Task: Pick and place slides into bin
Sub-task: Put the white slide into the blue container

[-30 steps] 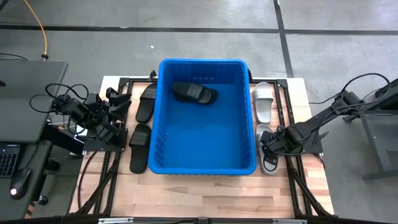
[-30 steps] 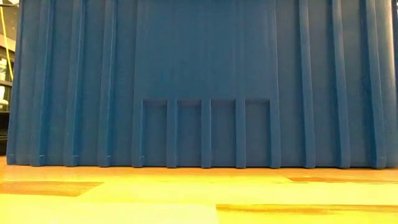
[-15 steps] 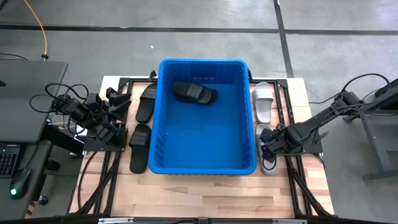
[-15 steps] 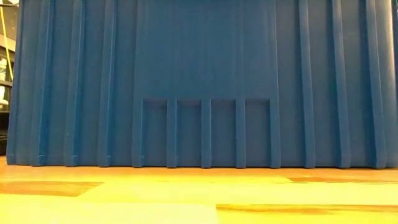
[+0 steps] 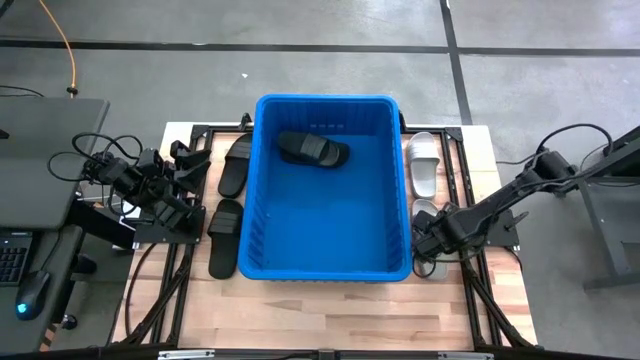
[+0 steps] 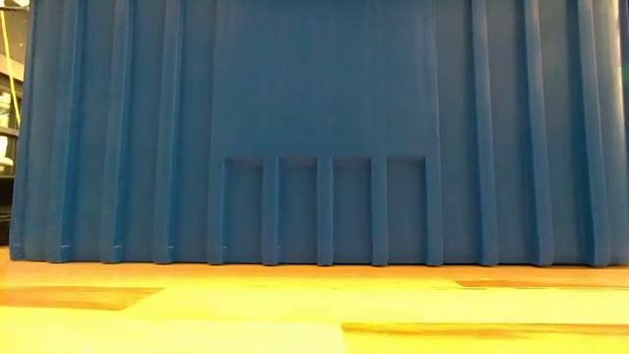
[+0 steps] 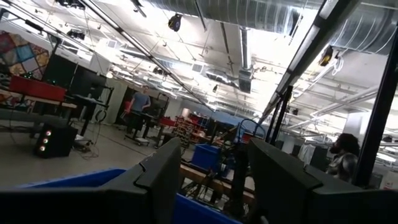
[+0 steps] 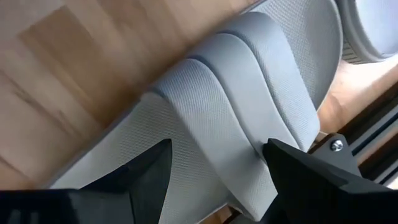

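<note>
The blue bin [image 5: 330, 185] stands mid-table and fills the low view [image 6: 314, 128]. One black slide [image 5: 313, 149] lies inside it at the far end. Two black slides [image 5: 235, 165] [image 5: 225, 237] lie on the table left of the bin. A light grey slide [image 5: 424, 163] lies right of it. A second grey slide [image 5: 432, 264] [image 8: 236, 106] lies nearer, under my right gripper [image 5: 428, 240] [image 8: 217, 180]. That gripper is open, its fingers either side of the strap. My left gripper [image 5: 192, 160] [image 7: 211, 180] waits open and empty at the table's left. My right gripper comes down from above over the near grey slide. Its open fingers [image 8: 298, 171] stand on either side of the wide strap [image 8: 249, 118], across the slide. I cannot tell whether they touch it. The slide lies flat on the table.
The bin's right wall stands close beside my right gripper. Black frame rails [image 5: 470, 215] run along the table's right side, and one shows in the right wrist view [image 8: 348, 149]. Bare wood [image 5: 330, 310] lies in front of the bin.
My right gripper has gone a little toward the bin and down over the near grey slide, and its arm's elbow has risen. The slides and the bin have stayed where they were.
</note>
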`<action>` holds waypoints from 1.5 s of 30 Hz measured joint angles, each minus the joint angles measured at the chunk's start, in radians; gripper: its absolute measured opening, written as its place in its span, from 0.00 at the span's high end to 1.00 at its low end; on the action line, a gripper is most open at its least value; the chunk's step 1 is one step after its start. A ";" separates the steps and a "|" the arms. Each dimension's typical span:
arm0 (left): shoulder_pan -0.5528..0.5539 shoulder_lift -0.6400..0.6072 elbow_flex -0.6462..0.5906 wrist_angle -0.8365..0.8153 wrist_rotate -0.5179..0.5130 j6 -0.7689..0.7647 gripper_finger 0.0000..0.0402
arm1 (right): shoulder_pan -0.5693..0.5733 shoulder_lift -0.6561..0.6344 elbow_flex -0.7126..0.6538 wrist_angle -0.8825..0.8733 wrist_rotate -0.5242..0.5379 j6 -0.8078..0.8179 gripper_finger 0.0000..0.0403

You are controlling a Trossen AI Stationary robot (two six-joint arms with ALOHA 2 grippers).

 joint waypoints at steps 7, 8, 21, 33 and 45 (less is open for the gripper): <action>0.000 0.000 0.000 0.000 0.000 -0.010 0.55 | 0.000 0.041 0.002 -0.010 0.016 0.045 0.48; 0.000 0.000 0.000 0.000 0.000 -0.010 0.55 | 0.000 0.041 0.002 -0.011 0.015 0.044 0.54; 0.000 0.000 0.000 -0.003 0.000 -0.009 0.55 | -0.036 0.045 0.031 -0.035 -0.094 -0.038 0.99; 0.000 0.001 0.000 -0.024 -0.023 -0.003 0.55 | 0.042 0.040 0.144 -0.154 -0.171 -0.002 1.00; 0.000 0.001 0.000 -0.038 -0.026 -0.007 0.55 | 0.127 0.039 0.341 -0.349 -0.227 0.084 1.00</action>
